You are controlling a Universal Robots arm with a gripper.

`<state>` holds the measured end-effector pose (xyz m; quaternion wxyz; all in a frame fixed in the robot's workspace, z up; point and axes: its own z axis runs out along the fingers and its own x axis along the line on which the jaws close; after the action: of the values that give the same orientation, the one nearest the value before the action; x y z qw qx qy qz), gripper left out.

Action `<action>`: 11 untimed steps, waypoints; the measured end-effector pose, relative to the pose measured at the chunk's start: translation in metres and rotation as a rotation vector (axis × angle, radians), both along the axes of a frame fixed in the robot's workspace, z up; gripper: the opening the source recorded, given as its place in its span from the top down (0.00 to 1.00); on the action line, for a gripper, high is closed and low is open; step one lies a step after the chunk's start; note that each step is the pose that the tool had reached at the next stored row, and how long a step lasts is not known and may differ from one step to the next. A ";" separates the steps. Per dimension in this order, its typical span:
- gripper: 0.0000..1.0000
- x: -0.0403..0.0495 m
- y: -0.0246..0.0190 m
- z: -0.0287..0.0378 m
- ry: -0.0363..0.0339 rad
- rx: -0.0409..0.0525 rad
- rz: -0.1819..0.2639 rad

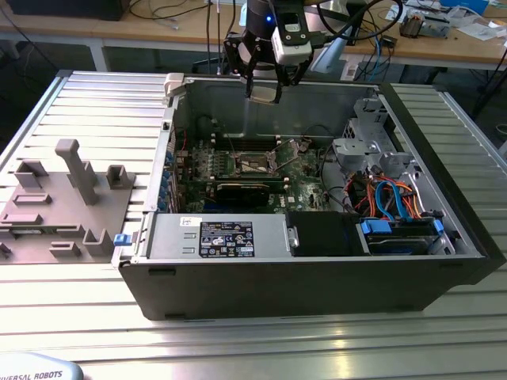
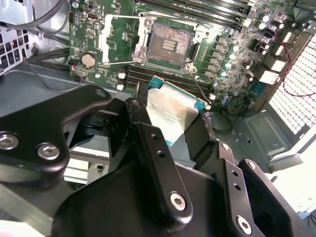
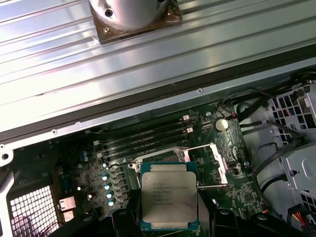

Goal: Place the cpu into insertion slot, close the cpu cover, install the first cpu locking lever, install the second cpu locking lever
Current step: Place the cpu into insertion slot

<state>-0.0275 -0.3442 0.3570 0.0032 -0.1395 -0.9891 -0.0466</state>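
Note:
My gripper (image 1: 264, 93) is shut on the cpu (image 1: 263, 94), a flat square chip with a silvery top, and holds it in the air above the inside of the open black computer case (image 1: 317, 281), near its far wall. In both wrist views the cpu (image 2: 173, 111) (image 3: 169, 195) sits between the black fingers (image 2: 148, 133). Well below it on the green motherboard, the insertion slot (image 2: 170, 42) (image 1: 253, 164) lies open and bare. Beside the slot the cpu cover (image 2: 118, 39) (image 3: 213, 163) stands swung open, with thin wire levers along it.
A long black card (image 1: 245, 190) lies just in front of the slot. A power supply (image 1: 218, 237) fills the near side of the case, and a drive cage with blue and orange cables (image 1: 392, 202) sits at the exterior view's right. A grey fixture (image 1: 59, 198) stands on the table at the left.

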 end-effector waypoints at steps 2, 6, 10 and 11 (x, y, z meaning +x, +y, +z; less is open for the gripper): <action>0.46 0.0000 0.0000 0.0000 0.0000 0.0000 -0.001; 0.46 0.0000 0.0000 0.0000 0.0000 0.0000 -0.003; 0.46 0.0000 0.0000 0.0000 0.0000 0.0000 -0.006; 0.46 0.0000 0.0000 0.0000 0.0000 0.0000 -0.007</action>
<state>-0.0275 -0.3442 0.3570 0.0031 -0.1428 -0.9886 -0.0466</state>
